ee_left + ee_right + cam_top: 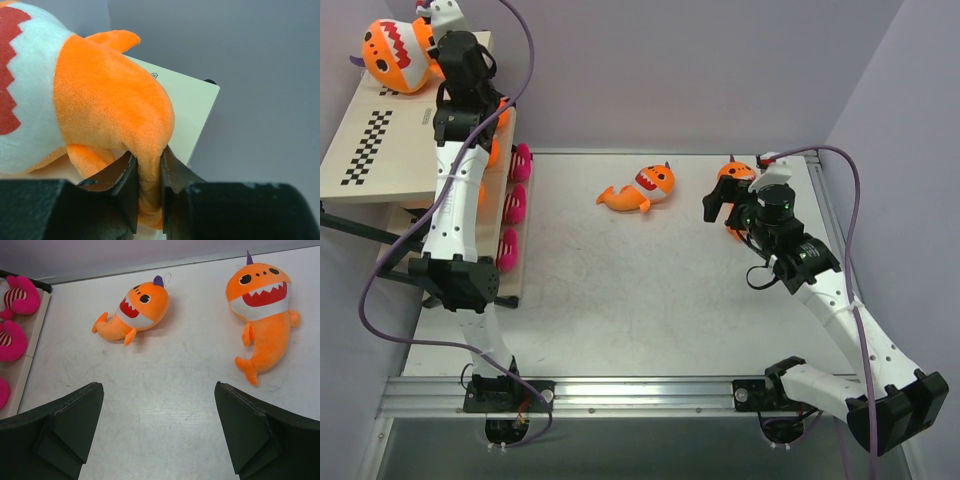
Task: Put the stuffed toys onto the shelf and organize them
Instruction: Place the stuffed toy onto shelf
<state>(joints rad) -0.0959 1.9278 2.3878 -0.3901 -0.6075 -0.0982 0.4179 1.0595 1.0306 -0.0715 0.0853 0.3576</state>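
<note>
The left gripper (148, 192) pinches the tail of a shark (110, 100) on top of the shelf (197, 107), at 11 o'clock. It sits near the board's corner, so a snagged release could drag it off. The right gripper (157, 390) hangs spread over the surface (165, 370).

A scuffed white table (650, 300) meets plain lavender walls (700, 70).

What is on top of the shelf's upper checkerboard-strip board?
One orange plush shark with a white toothy mouth, its tail between the left fingers. The left arm covers the right edge of the cream board, hiding anything there.
</note>
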